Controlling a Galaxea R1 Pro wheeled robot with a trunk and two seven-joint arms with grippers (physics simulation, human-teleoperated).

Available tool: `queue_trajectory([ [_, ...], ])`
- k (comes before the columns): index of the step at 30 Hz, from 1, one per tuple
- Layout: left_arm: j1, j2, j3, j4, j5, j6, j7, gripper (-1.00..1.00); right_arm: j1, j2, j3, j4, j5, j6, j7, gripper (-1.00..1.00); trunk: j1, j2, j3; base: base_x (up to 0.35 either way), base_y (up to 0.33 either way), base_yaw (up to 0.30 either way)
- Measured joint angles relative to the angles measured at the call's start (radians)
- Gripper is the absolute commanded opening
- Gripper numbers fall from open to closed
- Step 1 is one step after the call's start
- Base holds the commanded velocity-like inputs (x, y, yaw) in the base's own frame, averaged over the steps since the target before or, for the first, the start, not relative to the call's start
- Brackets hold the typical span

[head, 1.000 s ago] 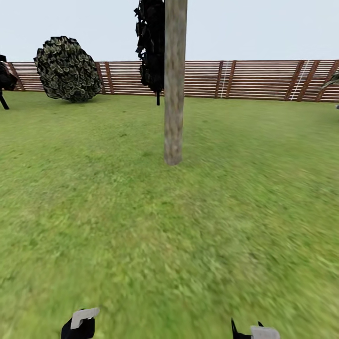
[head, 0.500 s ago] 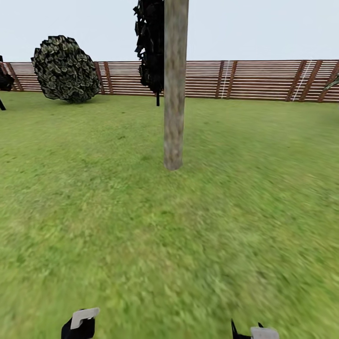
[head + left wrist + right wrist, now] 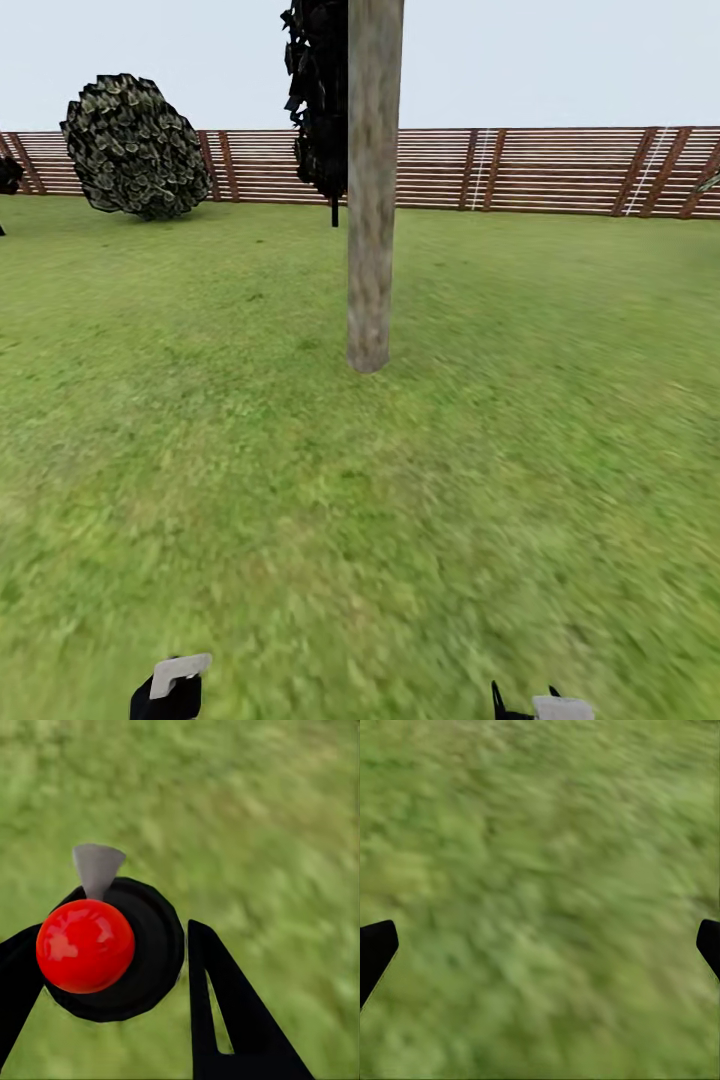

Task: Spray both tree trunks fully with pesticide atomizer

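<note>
Atomizer [image 3: 112, 949] pinched in left tool [image 3: 105, 967]; right tool [image 3: 540, 945] spread over grass. Trunk [image 3: 372, 200] approached; spraying range needed next.

Both end effectors were black w/ pale grey-white pads at the tips — left end effector [image 3: 170, 688], right end effector [image 3: 540, 705]. In left wrist view the fingers [image 3: 232, 1012] were flat black wedges, one w/ a slim triangular cut-out — no markings visible.
</note>
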Motion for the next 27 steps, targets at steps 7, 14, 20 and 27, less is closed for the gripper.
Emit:
queue_trajectory([
  [7, 0.000, 0.000, 0.000, -0.001, 0.001, 0.000, 0.000, -1.00, 0.000, -0.003, -0.001, -0.001, -0.002, 0.000, -0.002, 1.00, 0.000, 0.000, 0.002, 0.340, 0.000, 0.000],
  [14, 0.000, 0.000, 0.000, -0.001, 0.000, 0.000, 0.000, -1.00, 0.000, -0.004, 0.000, -0.001, -0.001, 0.000, -0.001, 1.00, 0.000, 0.000, 0.012, 0.340, 0.000, 0.000],
  [20, 0.000, 0.000, 0.000, -0.001, 0.000, 0.000, 0.000, -1.00, 0.000, -0.004, 0.000, -0.001, -0.001, 0.000, 0.000, 1.00, 0.000, 0.000, 0.022, 0.340, 0.000, 0.000],
  [27, 0.000, 0.000, 0.000, 0.000, 0.000, 0.000, 0.000, -1.00, 0.000, -0.004, 0.000, -0.001, -0.001, 0.000, 0.002, 1.00, 0.000, 0.000, 0.032, 0.340, 0.000, 0.000],
])
